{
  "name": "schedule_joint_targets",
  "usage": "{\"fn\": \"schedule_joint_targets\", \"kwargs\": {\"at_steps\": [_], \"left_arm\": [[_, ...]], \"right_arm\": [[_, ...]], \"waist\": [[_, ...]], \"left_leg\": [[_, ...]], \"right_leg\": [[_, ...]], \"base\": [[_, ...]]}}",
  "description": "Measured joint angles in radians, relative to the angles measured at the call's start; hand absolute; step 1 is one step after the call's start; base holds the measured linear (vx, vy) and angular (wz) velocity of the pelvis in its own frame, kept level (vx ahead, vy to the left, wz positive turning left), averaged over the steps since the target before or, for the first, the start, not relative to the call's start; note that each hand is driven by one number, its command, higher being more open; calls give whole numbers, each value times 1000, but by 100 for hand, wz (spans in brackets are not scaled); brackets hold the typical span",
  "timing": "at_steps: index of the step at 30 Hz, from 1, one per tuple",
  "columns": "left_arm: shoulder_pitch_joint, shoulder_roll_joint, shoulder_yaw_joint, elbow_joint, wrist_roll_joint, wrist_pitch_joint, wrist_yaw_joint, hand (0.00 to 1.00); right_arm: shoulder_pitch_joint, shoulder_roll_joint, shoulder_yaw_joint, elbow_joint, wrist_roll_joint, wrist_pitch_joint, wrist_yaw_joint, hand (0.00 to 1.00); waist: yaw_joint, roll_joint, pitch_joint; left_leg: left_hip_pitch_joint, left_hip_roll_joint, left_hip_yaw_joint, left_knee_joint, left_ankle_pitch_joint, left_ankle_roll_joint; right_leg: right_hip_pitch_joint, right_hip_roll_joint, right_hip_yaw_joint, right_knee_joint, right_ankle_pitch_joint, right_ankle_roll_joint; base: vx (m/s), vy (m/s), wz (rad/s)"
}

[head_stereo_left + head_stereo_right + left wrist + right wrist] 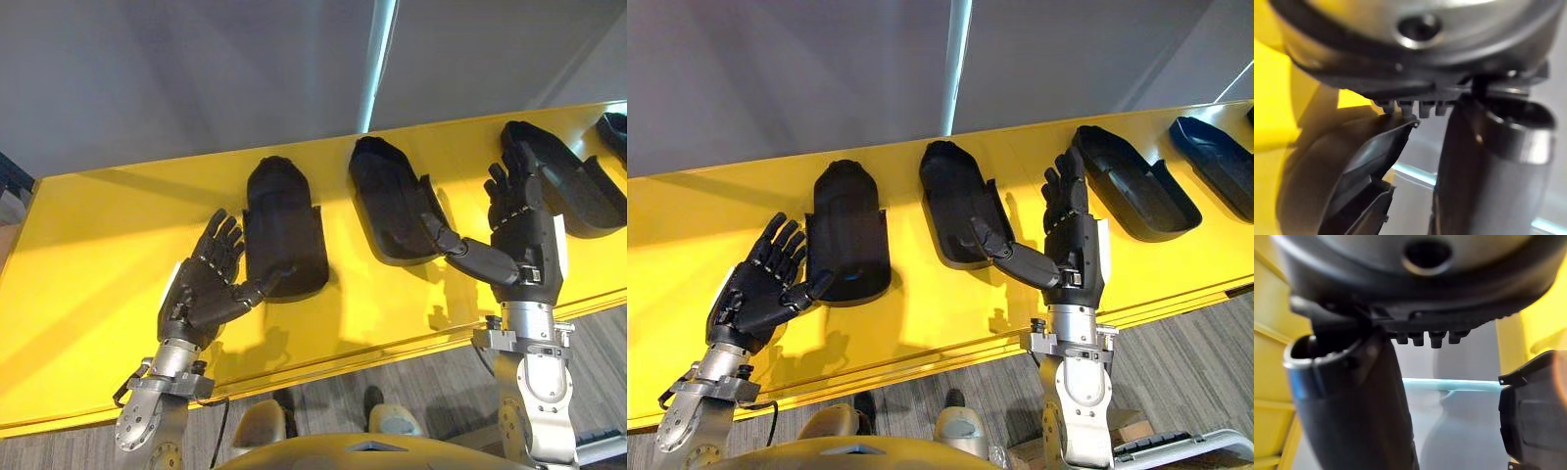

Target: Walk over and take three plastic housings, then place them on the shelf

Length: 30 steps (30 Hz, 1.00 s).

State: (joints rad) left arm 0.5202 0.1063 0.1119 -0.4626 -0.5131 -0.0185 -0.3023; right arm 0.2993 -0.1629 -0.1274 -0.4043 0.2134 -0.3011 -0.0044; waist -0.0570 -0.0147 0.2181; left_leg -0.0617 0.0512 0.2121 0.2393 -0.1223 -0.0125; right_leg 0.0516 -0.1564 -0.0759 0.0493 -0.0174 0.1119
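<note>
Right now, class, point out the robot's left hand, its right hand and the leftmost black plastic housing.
left hand (201, 289): left eye view, back of the hand.
right hand (1075, 240): right eye view, back of the hand.
leftmost black plastic housing (284, 225): left eye view, middle of its rounded shell.

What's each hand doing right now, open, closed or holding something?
Left hand: open, thumb at the leftmost housing, holding nothing.
Right hand: open, thumb by the second housing, holding nothing.

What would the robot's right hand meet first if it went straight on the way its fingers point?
Probably the left end of the third housing from the left, close beside the fingers of the right hand. Depth is unclear; it may pass to the grey wall.
</note>
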Motion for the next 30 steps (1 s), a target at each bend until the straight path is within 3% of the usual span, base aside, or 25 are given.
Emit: {"fn": "schedule_joint_targets", "kwargs": {"at_steps": [7,12,18,22,27,30], "left_arm": [[0,15,-19,0,0,-1,19,100],[-1,14,-16,0,38,-34,125,100],[-20,-6,44,-1,179,-148,347,100],[-36,-34,90,-32,214,-256,482,100],[-87,-34,96,-63,252,-357,543,100],[-95,-34,98,-88,255,-386,562,100]], "right_arm": [[0,0,-1,0,0,0,12,100],[2,-1,-1,0,-20,-3,18,100],[4,-69,9,0,-158,-14,17,100],[4,-92,44,0,-245,-25,18,100],[-14,-121,126,0,-331,-55,20,100],[-63,-161,186,0,-420,-84,18,100]], "waist": [[-1,3,2],[0,4,2],[1,5,5],[7,0,11],[28,-10,17],[28,-18,27]], "left_leg": [[0,1,-3,0,0,0],[-2,0,-10,0,0,0],[-37,-1,-37,22,-1,1],[-67,10,-53,69,-23,0],[-77,12,-63,93,-44,-4],[-83,12,-69,103,-46,-4]], "right_leg": [[0,0,-1,0,0,0],[1,0,-5,0,0,0],[-8,2,-32,-2,-1,-1],[-8,8,-43,-2,0,-1],[2,11,-51,-1,0,-1],[4,11,-55,0,0,-1]], "base": [[0,0,0],[-5,-1,2],[-7,-3,14],[-3,4,9],[-10,7,4],[-18,8,5]]}}
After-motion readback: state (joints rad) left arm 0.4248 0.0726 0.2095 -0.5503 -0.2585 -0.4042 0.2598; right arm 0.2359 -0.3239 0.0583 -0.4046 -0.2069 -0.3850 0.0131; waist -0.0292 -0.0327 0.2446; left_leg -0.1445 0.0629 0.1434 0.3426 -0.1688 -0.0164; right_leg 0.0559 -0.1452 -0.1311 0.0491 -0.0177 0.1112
